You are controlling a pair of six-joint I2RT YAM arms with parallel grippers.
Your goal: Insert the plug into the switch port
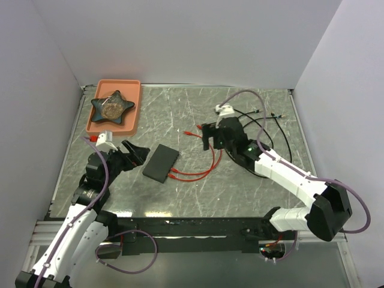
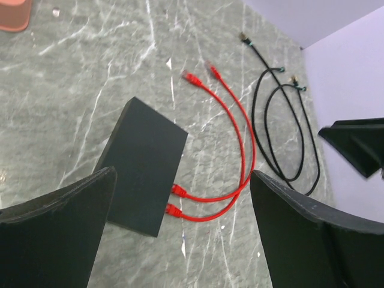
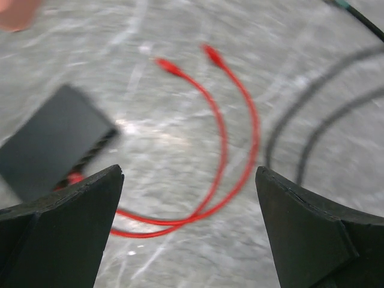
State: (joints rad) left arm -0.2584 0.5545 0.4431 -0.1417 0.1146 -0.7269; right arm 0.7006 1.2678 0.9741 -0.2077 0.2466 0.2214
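The switch [image 1: 161, 162] is a flat matte-black box lying on the grey table. Two red cables [image 1: 201, 171] are plugged into its right long edge, seen in the left wrist view [image 2: 178, 191]. Their free plugs [image 1: 188, 133] lie apart, left of my right gripper; they also show in the left wrist view [image 2: 191, 77] and the right wrist view [image 3: 168, 66]. My left gripper [image 1: 137, 155] is open and empty just left of the switch [image 2: 141, 165]. My right gripper [image 1: 208, 143] is open and empty above the red cable loops [image 3: 222, 150]; its view is blurred.
Black cables [image 1: 270, 120] lie at the right, also in the left wrist view [image 2: 276, 132]. An orange tray [image 1: 133, 90] at the back left holds a dark star-shaped dish [image 1: 111, 107]. White walls enclose the table.
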